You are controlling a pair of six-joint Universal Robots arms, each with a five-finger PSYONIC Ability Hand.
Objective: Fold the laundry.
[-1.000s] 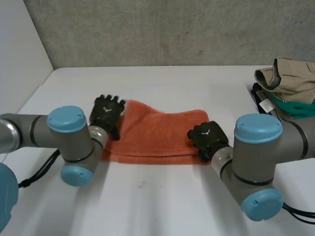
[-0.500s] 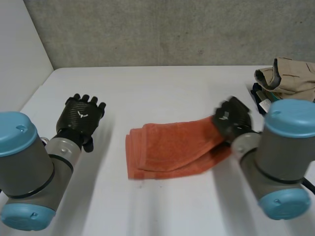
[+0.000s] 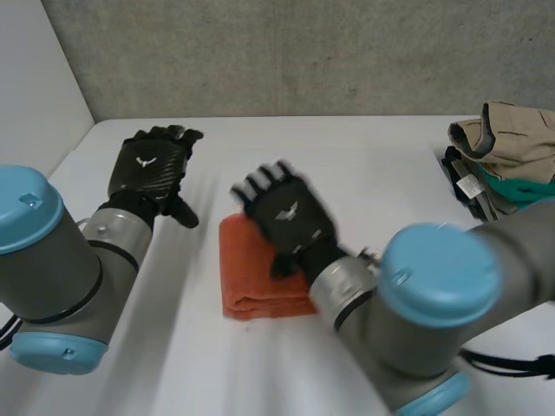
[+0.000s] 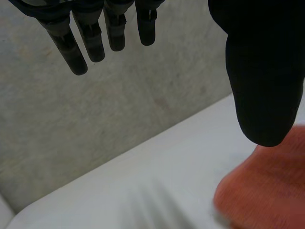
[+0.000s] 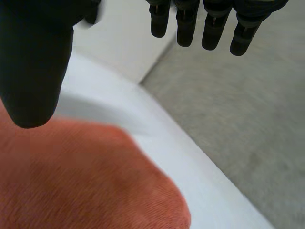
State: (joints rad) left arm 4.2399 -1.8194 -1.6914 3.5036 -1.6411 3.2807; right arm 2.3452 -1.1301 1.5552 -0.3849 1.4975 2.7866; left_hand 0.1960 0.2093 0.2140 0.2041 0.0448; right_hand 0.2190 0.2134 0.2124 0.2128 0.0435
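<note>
Bare table (image 3: 364, 156) free across the far middle, pile of clothes (image 3: 505, 149) blocking its right edge, folded orange towel (image 3: 251, 282) beneath the right hand (image 3: 288, 215), left hand (image 3: 149, 166) close beside it.

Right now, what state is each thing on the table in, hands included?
Orange towel: folded, lying flat on the table.
Left hand: open, off the towel, holding nothing.
Right hand: open, over the towel.
Clothes pile: heaped at the table's edge.
</note>
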